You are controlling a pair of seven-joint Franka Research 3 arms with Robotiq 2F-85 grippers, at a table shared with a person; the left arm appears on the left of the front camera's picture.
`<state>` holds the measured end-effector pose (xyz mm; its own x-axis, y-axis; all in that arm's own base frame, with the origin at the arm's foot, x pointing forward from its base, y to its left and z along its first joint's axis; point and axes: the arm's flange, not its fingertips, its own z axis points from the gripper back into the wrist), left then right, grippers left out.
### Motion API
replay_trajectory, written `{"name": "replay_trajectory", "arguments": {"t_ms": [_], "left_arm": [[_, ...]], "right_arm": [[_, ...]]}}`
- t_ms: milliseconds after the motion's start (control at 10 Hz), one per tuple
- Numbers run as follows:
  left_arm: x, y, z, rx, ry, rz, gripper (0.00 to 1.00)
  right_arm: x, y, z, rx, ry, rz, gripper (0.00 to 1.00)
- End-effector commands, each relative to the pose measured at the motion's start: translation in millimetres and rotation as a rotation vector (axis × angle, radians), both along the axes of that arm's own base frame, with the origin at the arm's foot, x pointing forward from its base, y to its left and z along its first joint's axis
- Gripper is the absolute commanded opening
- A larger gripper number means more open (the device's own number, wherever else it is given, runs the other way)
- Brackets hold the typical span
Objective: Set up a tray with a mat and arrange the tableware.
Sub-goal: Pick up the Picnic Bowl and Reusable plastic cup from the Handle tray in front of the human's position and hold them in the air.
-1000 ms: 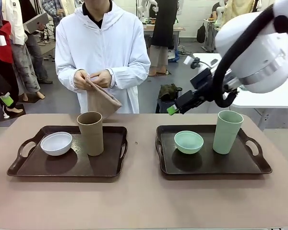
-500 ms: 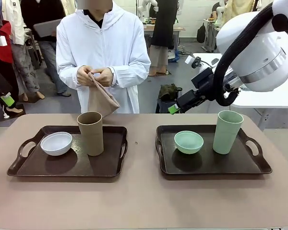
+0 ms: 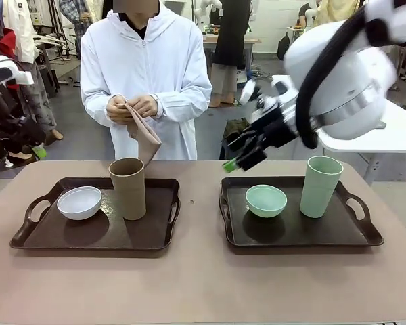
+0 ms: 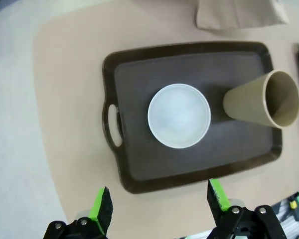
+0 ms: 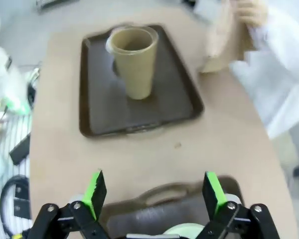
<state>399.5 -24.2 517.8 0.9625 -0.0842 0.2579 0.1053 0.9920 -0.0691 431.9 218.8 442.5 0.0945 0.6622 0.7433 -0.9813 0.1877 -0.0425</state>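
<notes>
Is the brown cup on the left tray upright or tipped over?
Upright: the brown cup stands on its base on the left tray, open rim facing up, beside the white bowl.

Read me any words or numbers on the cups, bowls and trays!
None to read: the brown cup, mint green cup, white bowl, mint green bowl, left tray and right tray are all plain, with no words, numbers or labels.

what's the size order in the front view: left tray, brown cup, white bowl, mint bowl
1. left tray
2. brown cup
3. white bowl and mint bowl: they look about alike, so no ranking between them
</notes>
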Motion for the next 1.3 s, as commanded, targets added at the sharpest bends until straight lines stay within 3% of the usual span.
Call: {"name": "replay_trajectory", "arguments": {"t_ms": [0,300,600,900,1200], "left_arm": [[0.9,-8.9,-10.6,-0.004,-0.033,0.032,1.00],[1.5,-13.9,-33.9,-0.034,-0.053,-0.007,1.00],[10.2,-20.3,-60.3,-0.054,-0.037,-0.044,1.00],[16.8,-17.1,-71.5,-0.067,-0.001,-0.042,1.00],[11.7,-22.4,-72.0,-0.043,0.002,-0.025,1.00]], "right_arm": [[27.6,37.6,-50.2,0.043,-0.053,0.111,1.00],[63.3,103.8,-89.8,0.056,-0.054,0.249,1.00],[83.6,154.3,-104.3,0.036,-0.039,0.289,1.00],[91.0,175.4,-112.1,0.048,-0.004,0.304,1.00],[83.1,164.4,-109.2,0.061,-0.034,0.317,1.00]]}}
